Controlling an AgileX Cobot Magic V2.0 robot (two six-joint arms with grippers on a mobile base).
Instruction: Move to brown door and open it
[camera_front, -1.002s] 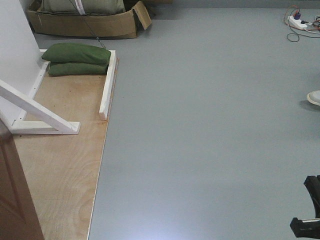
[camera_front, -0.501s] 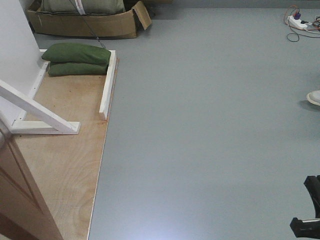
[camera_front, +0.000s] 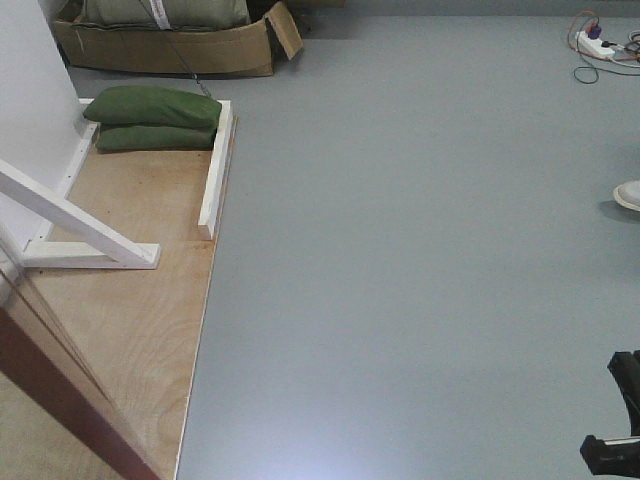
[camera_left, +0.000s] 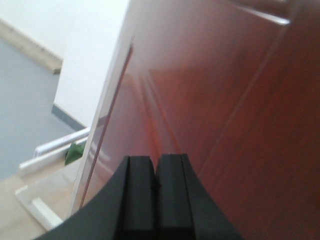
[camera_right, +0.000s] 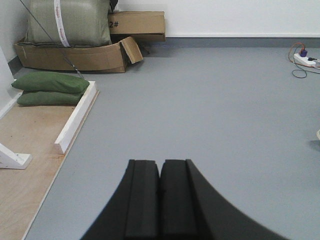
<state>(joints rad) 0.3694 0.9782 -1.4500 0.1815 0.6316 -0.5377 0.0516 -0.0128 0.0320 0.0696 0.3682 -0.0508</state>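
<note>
Front view first: the door (camera_front: 62, 398) sits in the lower-left corner, its dark reddish edge cutting diagonally across the plywood (camera_front: 130, 320). Behind it a white brace (camera_front: 70, 215) slants down to the board, and two green sandbags (camera_front: 155, 118) lie stacked at the far end, just before a cardboard box (camera_front: 170, 50). Grey floor (camera_front: 420, 250) fills the rest, with a power strip (camera_front: 597, 42) off in the far right corner. Over to the left wrist camera: the glossy red-brown door panel (camera_left: 225, 100) fills most of the view, very close and blurred, with a white frame (camera_left: 100, 115) along its left side. The left gripper (camera_left: 155, 185) has its fingers pressed together with nothing between them; whether it touches the door, I cannot tell. On the right wrist camera, the right gripper (camera_right: 160, 195) is likewise clenched on nothing, pointing out over open floor, well apart from the door.
</note>
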